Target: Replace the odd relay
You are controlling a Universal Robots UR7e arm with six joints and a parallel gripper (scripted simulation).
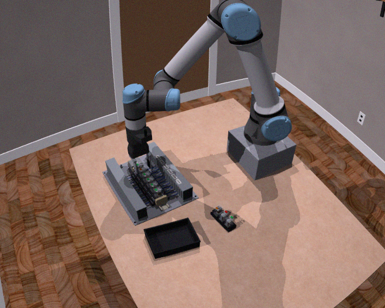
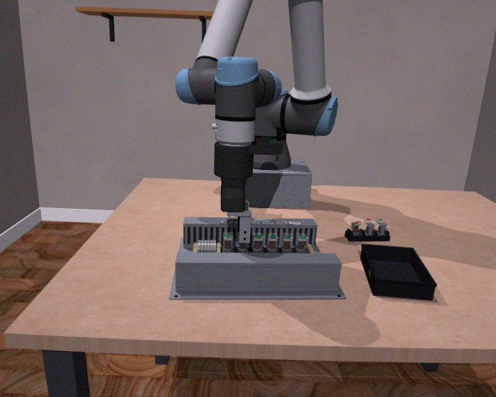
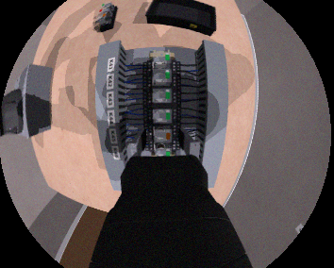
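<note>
The relay with the orange test button [image 3: 168,136] sits in the row, second from one end. The other relays [image 3: 161,95] [image 2: 258,244] have green buttons, all on the same side. My gripper [image 3: 162,135] [image 1: 142,164] is open, pointing down, with its fingers on opposite sides of the orange-button relay and not visibly touching it. In the exterior view the near finger [image 2: 244,232] covers most of that relay. The spare with the green button [image 1: 230,221] [image 2: 381,228] stands at one end of the black holder [image 1: 220,222] [image 2: 367,237]. The tray [image 1: 170,241] [image 2: 397,268] [image 3: 181,14] is empty.
Grey wire ducts [image 3: 214,94] [image 2: 256,272] flank the relay row on both sides, and wires run between. Neighbouring green-button relays stand close on both sides of the orange-button one. Spares with orange and red buttons share the holder. Terminal blocks [image 2: 206,246] sit at the row's end.
</note>
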